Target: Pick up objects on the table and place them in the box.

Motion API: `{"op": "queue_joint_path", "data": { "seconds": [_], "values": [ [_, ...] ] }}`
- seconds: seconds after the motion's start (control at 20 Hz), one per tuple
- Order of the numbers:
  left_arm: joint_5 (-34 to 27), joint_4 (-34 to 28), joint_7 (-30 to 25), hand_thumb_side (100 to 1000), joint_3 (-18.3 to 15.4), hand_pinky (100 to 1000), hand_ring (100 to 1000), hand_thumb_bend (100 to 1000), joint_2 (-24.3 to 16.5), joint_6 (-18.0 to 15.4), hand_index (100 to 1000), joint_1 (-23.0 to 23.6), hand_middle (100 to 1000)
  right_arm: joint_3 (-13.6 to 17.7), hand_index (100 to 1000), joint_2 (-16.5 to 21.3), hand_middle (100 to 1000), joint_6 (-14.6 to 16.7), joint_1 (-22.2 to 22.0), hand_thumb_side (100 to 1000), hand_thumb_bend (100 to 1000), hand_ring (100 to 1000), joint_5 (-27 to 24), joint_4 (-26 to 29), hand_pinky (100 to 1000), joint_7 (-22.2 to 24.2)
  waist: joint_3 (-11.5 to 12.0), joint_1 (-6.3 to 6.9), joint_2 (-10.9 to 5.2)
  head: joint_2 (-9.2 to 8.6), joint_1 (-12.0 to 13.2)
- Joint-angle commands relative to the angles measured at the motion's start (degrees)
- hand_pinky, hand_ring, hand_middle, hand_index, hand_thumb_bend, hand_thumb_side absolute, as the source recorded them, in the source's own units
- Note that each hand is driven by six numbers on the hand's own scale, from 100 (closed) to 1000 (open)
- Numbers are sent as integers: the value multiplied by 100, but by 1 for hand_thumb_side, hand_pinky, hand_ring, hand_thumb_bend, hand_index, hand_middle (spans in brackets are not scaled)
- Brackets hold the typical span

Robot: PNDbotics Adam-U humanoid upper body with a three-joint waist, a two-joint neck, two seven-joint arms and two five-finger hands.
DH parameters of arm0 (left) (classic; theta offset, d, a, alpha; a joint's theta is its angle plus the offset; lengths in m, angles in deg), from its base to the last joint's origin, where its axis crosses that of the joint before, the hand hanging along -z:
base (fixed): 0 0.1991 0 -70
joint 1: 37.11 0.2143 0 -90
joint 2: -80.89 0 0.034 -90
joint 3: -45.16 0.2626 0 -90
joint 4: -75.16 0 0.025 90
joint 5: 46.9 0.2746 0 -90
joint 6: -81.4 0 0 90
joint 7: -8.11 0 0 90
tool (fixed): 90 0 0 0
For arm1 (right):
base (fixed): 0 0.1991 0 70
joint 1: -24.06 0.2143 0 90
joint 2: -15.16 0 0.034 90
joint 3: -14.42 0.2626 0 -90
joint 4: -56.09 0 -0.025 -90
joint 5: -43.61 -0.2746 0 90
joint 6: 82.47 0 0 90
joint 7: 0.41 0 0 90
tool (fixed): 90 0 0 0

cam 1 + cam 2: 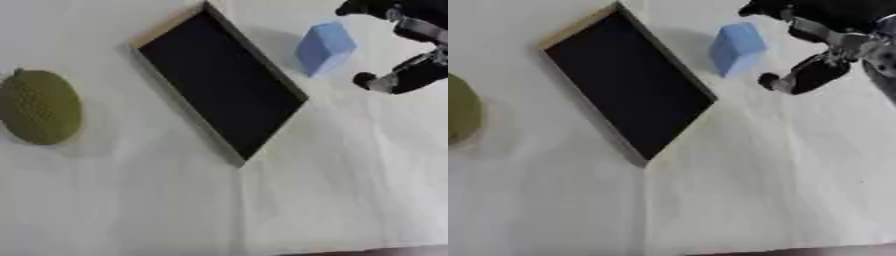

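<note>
A blue block (325,47) stands on the white cloth just right of the box. The box (168,25) is a shallow tray with a pale wooden rim and a black inside, lying askew in the upper middle with nothing in it. A green bumpy rounded object (38,107) lies at the far left. My right hand (842,12) comes in from the upper right corner, open. Its fingers reach over the block's far side and its thumb (807,75) hangs to the block's right, apart from it. The left hand shows in no view.
White cloth (332,190) covers the table, and its wide lower half holds nothing. A dark strip (394,251) marks the table's near edge at the bottom right.
</note>
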Motion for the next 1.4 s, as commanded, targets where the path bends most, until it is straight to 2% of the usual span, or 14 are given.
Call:
{"op": "queue_joint_path", "data": {
  "seconds": [0.05,0.2,0.25,0.65,1.4],
  "values": [
    [-19,-105,-20,704,-39,890,784,100,-82,-3,831,-27,782,41,963,122,931,-5,92,100,399,964,130,-49,912,-14,21,32,-108,-156,-60],
    [-29,-105,-19,704,-41,890,784,100,-72,-3,831,-30,782,41,963,104,931,-14,128,100,369,963,228,-107,912,-101,56,19,-90,-248,-88],
    [-31,-105,-19,704,-41,891,784,100,-70,-2,831,-31,782,45,963,100,931,-23,137,100,393,965,258,-124,912,-141,67,17,-84,-269,-98],
    [-42,-105,-32,705,-36,892,785,100,-66,-13,831,-59,783,48,963,75,930,-70,178,100,392,963,399,-238,911,-341,148,-4,-27,-345,-159],
    [-67,-105,-49,710,-37,895,786,100,-44,-20,830,-112,785,-8,960,-91,929,-39,278,100,399,965,590,-551,908,-305,342,-92,263,-472,-245]
  ]
}}
